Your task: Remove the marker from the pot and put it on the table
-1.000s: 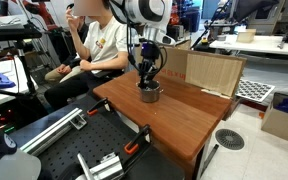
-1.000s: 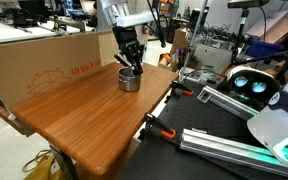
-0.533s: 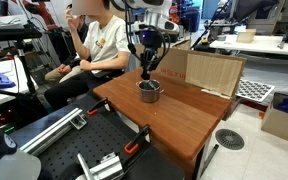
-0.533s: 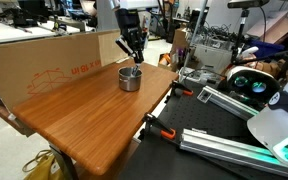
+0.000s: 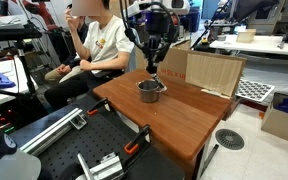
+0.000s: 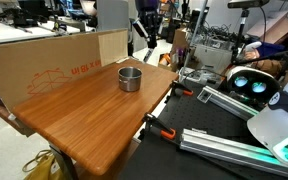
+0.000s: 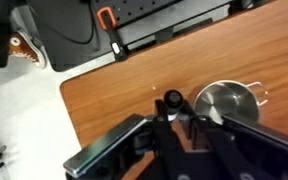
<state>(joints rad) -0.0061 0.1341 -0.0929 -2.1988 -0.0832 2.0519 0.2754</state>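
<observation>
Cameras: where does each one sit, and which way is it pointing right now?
In an exterior view: beyond a table corner, above tabletop height, facing a seated person; the arm and pincer hang high near the pot.
In an exterior view: beyond the table's near end, facing a cardboard box; the pincer shows high behind the pot.
Wrist view: on the wrist, looking down at the table; the pincer grips the marker mid-frame, pot beside.
Shared: all three show pot and table.
</observation>
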